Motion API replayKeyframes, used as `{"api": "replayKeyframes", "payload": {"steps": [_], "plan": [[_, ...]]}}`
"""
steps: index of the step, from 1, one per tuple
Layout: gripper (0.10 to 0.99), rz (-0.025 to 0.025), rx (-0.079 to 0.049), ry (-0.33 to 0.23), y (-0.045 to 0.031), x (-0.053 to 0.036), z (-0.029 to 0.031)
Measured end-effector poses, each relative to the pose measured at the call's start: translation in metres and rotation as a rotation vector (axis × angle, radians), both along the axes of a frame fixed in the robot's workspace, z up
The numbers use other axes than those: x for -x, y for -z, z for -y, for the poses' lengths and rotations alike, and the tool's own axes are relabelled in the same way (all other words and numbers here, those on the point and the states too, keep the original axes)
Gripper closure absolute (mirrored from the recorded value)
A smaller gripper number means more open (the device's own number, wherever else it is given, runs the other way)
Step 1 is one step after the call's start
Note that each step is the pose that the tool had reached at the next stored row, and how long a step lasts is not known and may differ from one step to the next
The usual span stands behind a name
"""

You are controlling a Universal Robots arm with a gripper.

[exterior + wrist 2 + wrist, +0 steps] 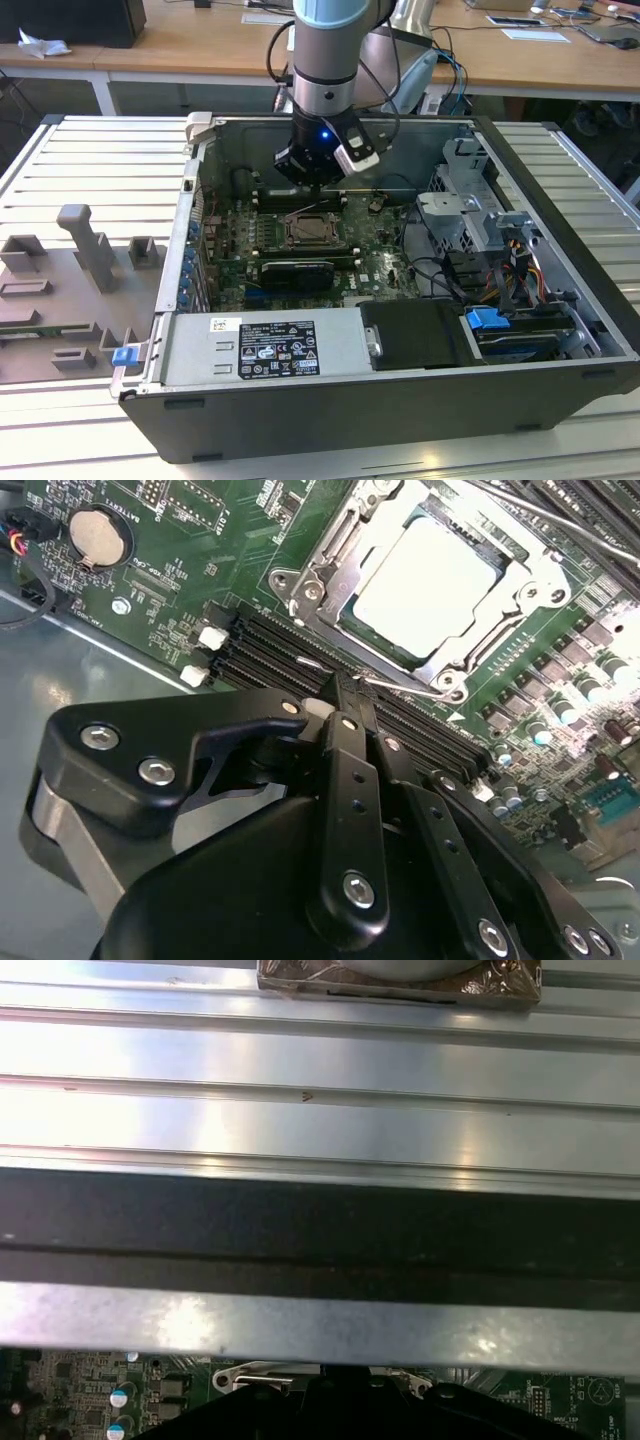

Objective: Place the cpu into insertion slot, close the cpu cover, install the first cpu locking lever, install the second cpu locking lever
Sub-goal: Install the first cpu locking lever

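The cpu [425,580], a pale square chip, lies flat in the insertion slot [314,232] on the green motherboard. The cpu cover [330,560], a grey metal frame, lies down around the chip's edges. A thin wire locking lever [405,687] runs along the socket's near side, and another lever [560,520] crosses the far side. My gripper [343,695] is shut with nothing between its black fingers, and its tip sits right at the end of the near lever. In the exterior view the gripper [318,185] hangs just behind the socket inside the open computer case.
Black memory slots [270,650] run beside the socket, close under the fingers. The case's metal wall [320,1320] stands close behind the gripper. A drive cage [470,210] with cables fills the exterior view's right; the power supply [270,345] lies along the front. Grey fixtures [90,250] stand outside the case.
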State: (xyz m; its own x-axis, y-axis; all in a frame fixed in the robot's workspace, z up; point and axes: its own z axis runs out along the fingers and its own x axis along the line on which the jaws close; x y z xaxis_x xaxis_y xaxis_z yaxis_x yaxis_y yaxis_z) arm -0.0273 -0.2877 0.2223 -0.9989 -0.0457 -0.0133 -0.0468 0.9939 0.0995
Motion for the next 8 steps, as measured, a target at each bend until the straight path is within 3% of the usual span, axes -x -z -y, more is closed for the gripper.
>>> {"api": "replayKeyframes", "payload": {"steps": [8], "plan": [[0.98,0.0,0.0,0.0,0.0056,-0.0045,-0.001]]}}
